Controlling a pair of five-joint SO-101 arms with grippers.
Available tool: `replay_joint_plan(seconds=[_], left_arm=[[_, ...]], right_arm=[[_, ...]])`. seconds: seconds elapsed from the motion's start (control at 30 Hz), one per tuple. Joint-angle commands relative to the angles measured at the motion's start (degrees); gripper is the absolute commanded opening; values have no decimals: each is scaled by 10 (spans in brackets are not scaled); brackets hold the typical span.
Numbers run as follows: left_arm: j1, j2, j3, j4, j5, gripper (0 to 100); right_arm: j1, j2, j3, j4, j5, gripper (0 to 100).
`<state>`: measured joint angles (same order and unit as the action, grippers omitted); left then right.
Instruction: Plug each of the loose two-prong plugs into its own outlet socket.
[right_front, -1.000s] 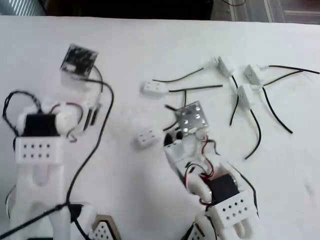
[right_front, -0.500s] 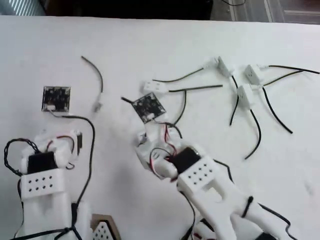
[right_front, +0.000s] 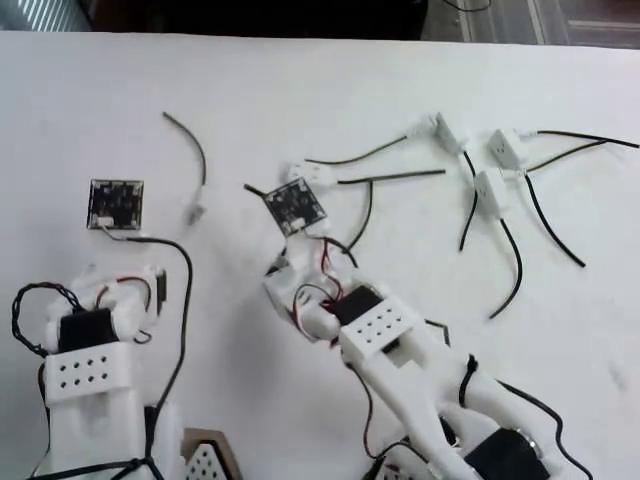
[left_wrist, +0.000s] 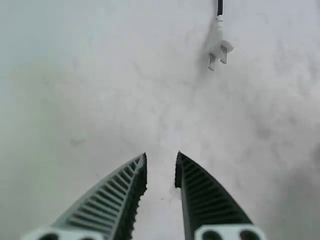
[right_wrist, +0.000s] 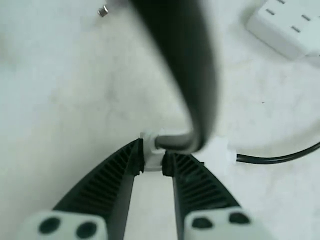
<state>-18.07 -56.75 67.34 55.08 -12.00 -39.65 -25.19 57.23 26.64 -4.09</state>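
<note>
White counter (right_front: 300, 70) from above: my left arm (right_front: 85, 365) sits near left, a loose plug (right_front: 195, 211) just beyond it, outlet sockets (right_front: 497, 148) far right. Left wrist: jaws slightly parted, empty, that plug ahead. Right wrist: jaws clamp a second plug (right_wrist: 151, 147) near a separate socket (right_wrist: 287, 25).

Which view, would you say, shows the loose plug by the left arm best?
The left wrist view: the plug lies ahead of the left gripper, both prongs distinct. The high view shows the plug small, prongs indistinguishable.
</note>
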Motion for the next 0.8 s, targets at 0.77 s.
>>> replay_joint_plan(seconds=[0.77], left_arm=[[-7,-11,-4,-11,4,109]], right_arm=[[27,150,-26,-10,62,22]])
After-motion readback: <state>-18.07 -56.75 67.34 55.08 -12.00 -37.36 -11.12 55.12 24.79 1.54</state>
